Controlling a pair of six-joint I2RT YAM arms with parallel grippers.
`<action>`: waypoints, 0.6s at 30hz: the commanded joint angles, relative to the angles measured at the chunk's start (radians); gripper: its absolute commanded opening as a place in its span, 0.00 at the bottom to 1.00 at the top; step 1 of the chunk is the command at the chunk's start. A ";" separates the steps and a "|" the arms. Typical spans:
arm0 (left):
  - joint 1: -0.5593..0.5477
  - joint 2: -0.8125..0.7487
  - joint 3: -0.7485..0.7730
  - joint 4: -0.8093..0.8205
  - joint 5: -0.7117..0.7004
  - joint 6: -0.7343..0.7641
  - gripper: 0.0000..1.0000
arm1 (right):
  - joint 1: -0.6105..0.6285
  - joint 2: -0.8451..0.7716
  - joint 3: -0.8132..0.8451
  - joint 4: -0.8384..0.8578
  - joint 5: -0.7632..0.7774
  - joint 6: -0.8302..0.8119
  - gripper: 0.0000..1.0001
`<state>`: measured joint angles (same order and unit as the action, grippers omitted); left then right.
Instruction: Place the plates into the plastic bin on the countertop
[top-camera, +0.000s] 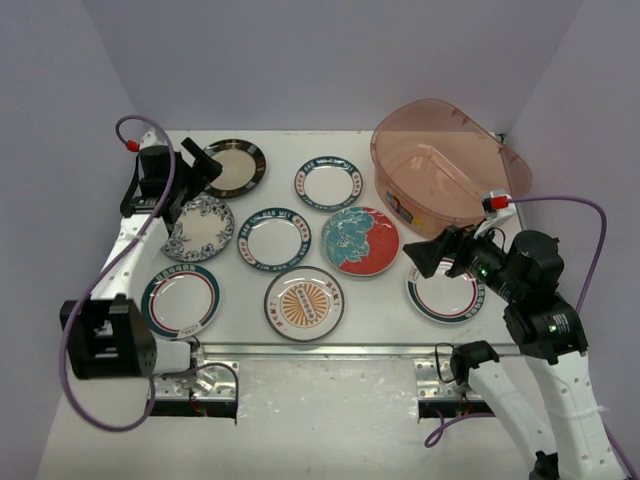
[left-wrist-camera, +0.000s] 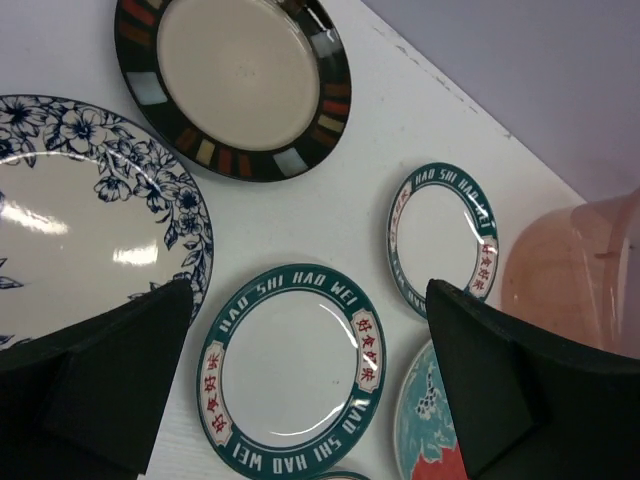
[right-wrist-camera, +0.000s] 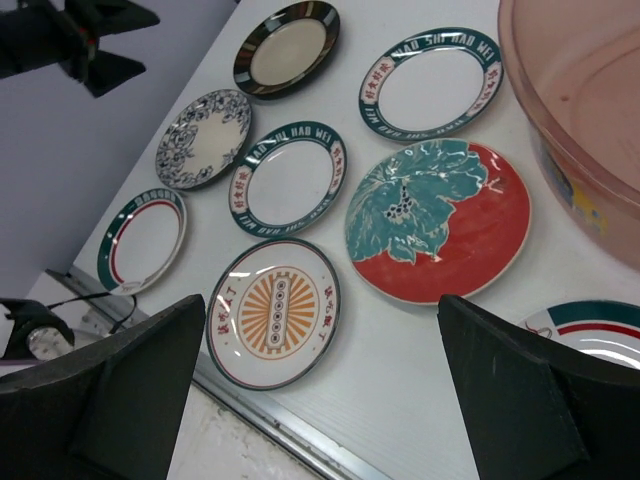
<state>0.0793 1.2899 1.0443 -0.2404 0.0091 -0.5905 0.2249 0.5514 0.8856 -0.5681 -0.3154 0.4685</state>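
Top external view: all eight plates lie flat on the white countertop (top-camera: 385, 305), outside the plastic bin (top-camera: 392, 165), which stands at the far right. My left gripper (top-camera: 205, 165) hovers with its fingers spread wide and holding nothing, over the gap between the black-gold plate (top-camera: 234, 167) and the blue floral plate (top-camera: 198, 228). My right gripper (top-camera: 428, 252) is equally wide apart and empty, between the red-teal floral plate (top-camera: 360, 241) and a striped plate (top-camera: 445, 292), just in front of the bin. The orange-centred plate (top-camera: 304, 303) sits near the metal rail (top-camera: 330, 350).
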 joint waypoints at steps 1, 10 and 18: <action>0.162 0.253 0.185 0.195 0.082 -0.012 1.00 | -0.002 -0.034 -0.028 0.064 -0.102 0.009 0.99; 0.238 0.846 0.708 -0.040 0.137 0.165 1.00 | -0.002 -0.093 -0.064 0.019 -0.174 0.021 0.99; 0.266 1.111 0.864 -0.036 0.570 0.242 1.00 | -0.001 -0.092 -0.085 0.060 -0.341 0.030 0.99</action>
<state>0.3317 2.3675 1.8509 -0.2673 0.3730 -0.3960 0.2249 0.4635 0.8150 -0.5700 -0.5387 0.4814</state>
